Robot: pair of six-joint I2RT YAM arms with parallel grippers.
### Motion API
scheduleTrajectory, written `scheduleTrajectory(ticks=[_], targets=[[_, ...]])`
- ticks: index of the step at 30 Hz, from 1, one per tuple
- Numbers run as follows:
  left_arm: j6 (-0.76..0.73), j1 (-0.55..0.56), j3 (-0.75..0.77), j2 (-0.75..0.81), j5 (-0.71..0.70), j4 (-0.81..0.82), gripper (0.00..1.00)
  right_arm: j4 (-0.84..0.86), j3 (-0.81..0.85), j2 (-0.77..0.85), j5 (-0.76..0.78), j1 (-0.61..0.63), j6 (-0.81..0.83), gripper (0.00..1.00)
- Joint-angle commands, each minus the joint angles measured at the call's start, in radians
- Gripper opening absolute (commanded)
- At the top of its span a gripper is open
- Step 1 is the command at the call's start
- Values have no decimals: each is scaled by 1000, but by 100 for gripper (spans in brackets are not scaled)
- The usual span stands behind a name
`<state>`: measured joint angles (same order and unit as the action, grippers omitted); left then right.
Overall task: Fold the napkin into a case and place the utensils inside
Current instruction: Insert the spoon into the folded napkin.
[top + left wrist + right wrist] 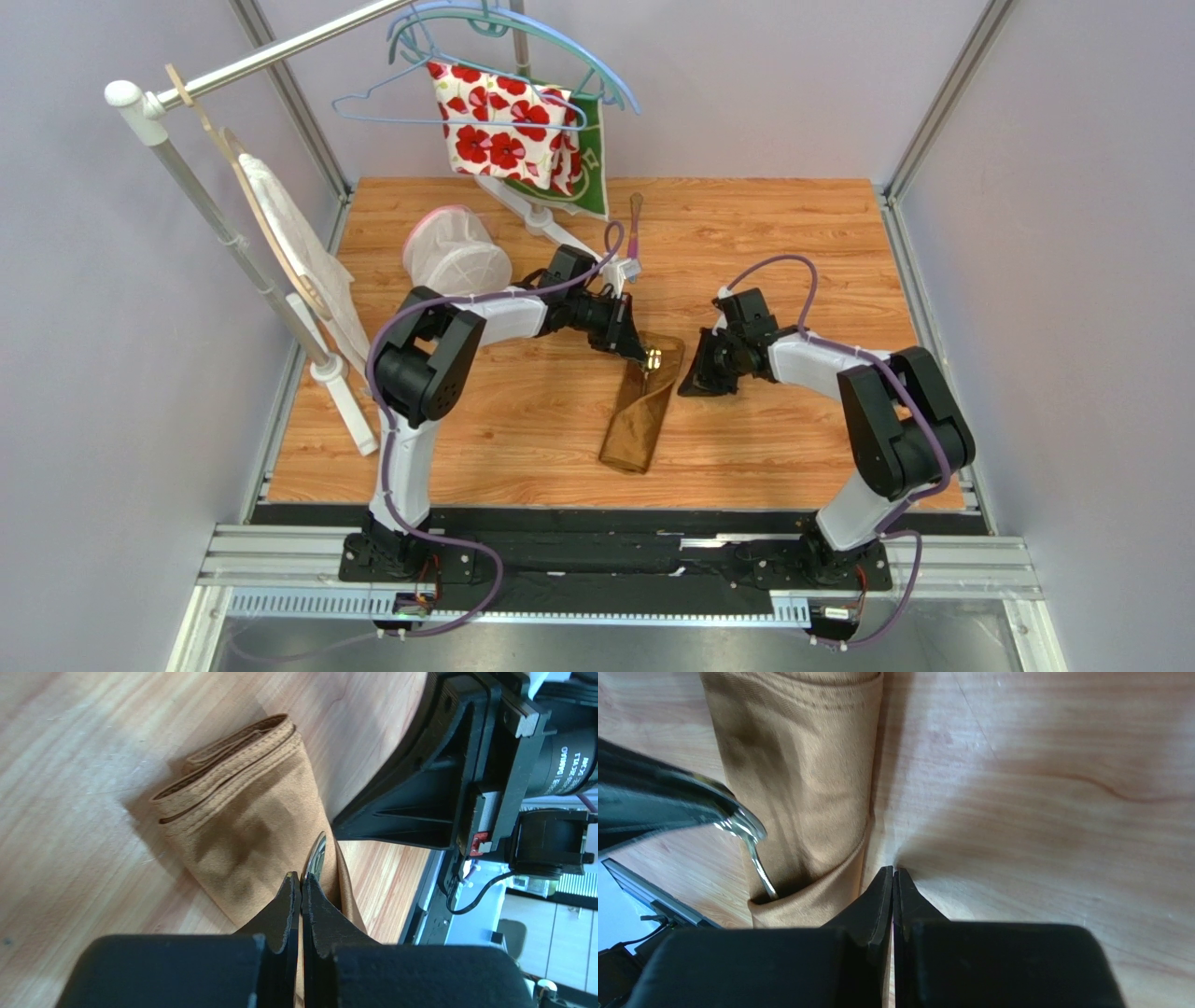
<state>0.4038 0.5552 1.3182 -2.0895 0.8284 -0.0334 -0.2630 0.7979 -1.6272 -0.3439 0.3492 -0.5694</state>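
The golden-brown napkin (643,413) lies folded as a narrow case (808,777) on the wooden table, its pocket mouth facing the back. My left gripper (645,353) is at that mouth, shut on the spoon (316,857). The spoon's thin shaft (760,871) dips into the pocket fold. My right gripper (893,870) is shut with nothing in it, tips down on the wood just right of the case's edge (694,382). The purple-pink utensil (634,231) lies apart on the table behind the left arm.
A white rack (232,231) stands at the left with a pale bag hanging from it. Hangers at the back carry a white cloth with red flowers (505,126) and a green cloth (601,165). A pink-rimmed mesh basket (456,252) sits by the left arm.
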Motion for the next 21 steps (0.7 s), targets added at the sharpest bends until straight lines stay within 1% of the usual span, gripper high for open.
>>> scheduleTrajectory(ticks=[1, 6, 7, 14, 21], targets=[[7, 12, 32, -12, 37, 27, 0, 64, 57, -51, -26, 5, 25, 1], [17, 23, 36, -15, 32, 27, 0, 76, 84, -94, -53, 11, 22, 0], [20, 23, 36, -15, 31, 55, 0, 76, 90, -102, -56, 14, 19, 0], [92, 41, 18, -23, 23, 125, 0, 88, 83, -105, -58, 34, 5, 0], [98, 48, -4, -32, 11, 136, 0, 70, 80, -80, -46, 34, 8, 0]])
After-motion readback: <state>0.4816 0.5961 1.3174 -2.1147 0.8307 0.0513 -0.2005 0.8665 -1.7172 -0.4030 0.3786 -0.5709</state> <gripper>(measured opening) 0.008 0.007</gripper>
